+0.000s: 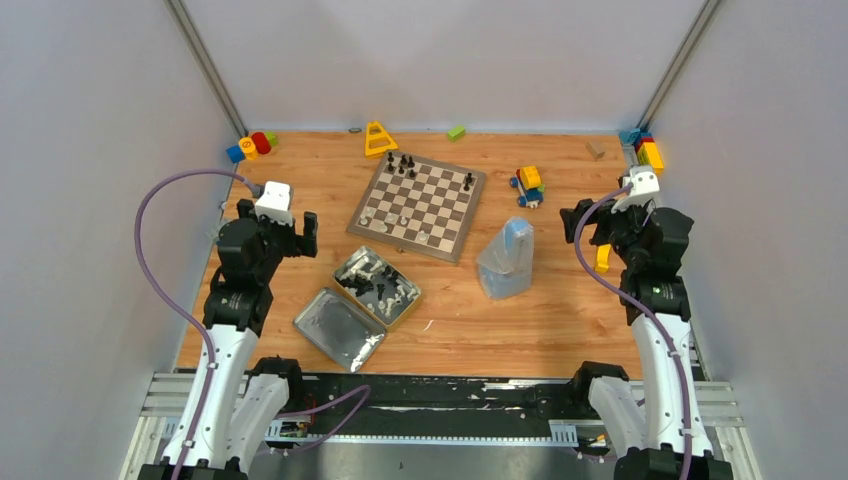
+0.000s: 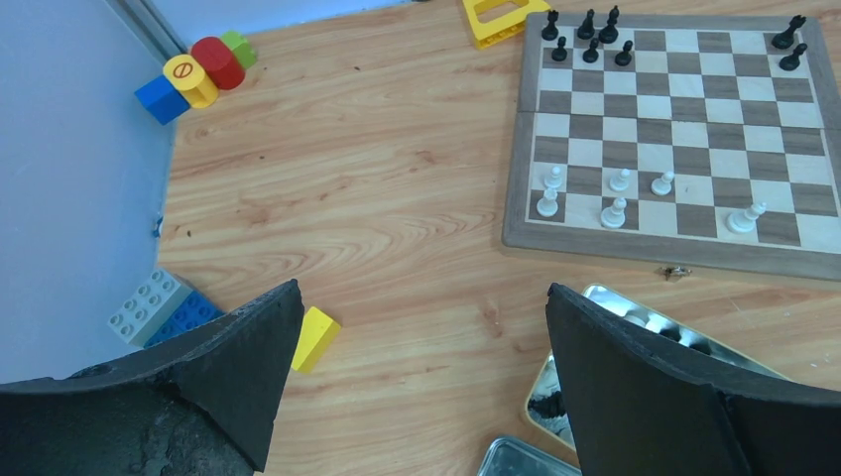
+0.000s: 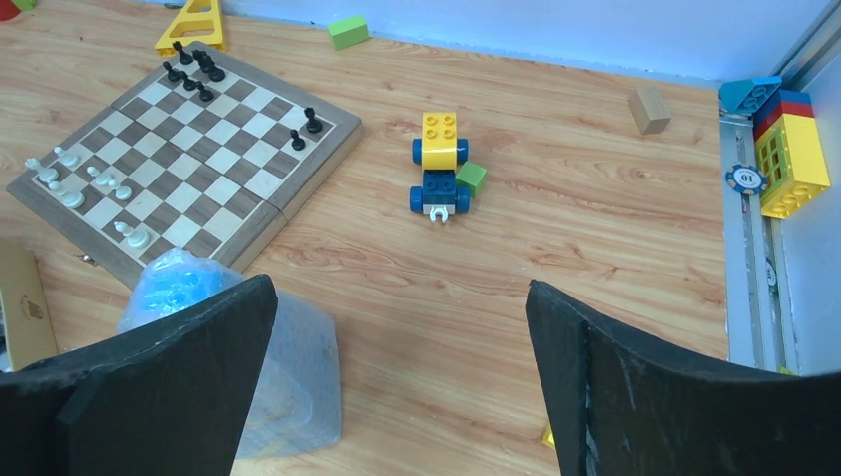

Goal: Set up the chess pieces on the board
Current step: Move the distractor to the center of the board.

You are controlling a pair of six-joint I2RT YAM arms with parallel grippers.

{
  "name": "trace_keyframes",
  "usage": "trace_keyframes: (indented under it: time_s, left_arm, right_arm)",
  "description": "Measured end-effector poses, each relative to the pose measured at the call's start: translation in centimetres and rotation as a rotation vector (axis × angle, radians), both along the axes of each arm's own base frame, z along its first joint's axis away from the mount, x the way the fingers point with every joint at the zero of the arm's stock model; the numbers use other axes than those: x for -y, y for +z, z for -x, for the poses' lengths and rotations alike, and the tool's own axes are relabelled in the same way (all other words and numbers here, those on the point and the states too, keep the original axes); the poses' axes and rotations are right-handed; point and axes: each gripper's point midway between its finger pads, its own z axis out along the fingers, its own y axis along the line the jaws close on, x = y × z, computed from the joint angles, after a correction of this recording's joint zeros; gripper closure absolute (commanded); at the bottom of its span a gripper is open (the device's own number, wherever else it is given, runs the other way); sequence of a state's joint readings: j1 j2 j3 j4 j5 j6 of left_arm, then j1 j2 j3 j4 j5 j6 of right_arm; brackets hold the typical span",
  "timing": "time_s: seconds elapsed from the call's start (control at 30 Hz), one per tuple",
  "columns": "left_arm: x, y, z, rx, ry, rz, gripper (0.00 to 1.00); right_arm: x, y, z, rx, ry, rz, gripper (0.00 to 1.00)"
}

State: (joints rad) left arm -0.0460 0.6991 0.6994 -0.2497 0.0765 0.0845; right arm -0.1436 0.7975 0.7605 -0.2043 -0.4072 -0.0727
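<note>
Two grippers hang with jaws spread wide and nothing in them: the left gripper [image 1: 285, 232] at the left of the overhead view, the right gripper [image 1: 597, 222] at the right. The board [image 1: 430, 205] lies at upper centre, turned slightly. About eight black chess pieces [image 2: 592, 50] stand along its far edge, most bunched at the upper left corner, and about six white chess pieces [image 2: 614, 211] are scattered along its near rows. Many more pieces lie jumbled in an open metal tin [image 2: 635, 305] just below the board, with its lid [image 1: 339, 328] beside it at lower left. The next step is probably lifting one piece from the tin, and the left gripper is nearer. It should narrow its jaws before descending, choose a piece lying apart from the heap, grip it across the body, and approach the board from above so that standing pieces are not knocked over.
</note>
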Motion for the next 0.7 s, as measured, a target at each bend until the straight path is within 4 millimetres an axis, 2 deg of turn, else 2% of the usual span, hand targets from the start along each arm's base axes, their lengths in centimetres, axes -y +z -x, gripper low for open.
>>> trace_keyframes:
  time_s: [0.5,0.57,0.7]
  left_arm:
    - [0.2,0.3,0.2,0.011,-0.012,0.003,0.00]
    - [0.2,0.3,0.2,0.011,-0.012,0.003,0.00]
    - [0.3,0.2,0.2,0.008,-0.015,0.004,0.00]
  right_arm:
    - [-0.5,0.7,0.5,0.025,0.031,0.005,0.00]
    - [-1.2,0.5,0.8,0.017,0.074,0.004,0.00]
    - [-3.8,-0.4,2.3,-0.016,0.245,0.000,0.00]
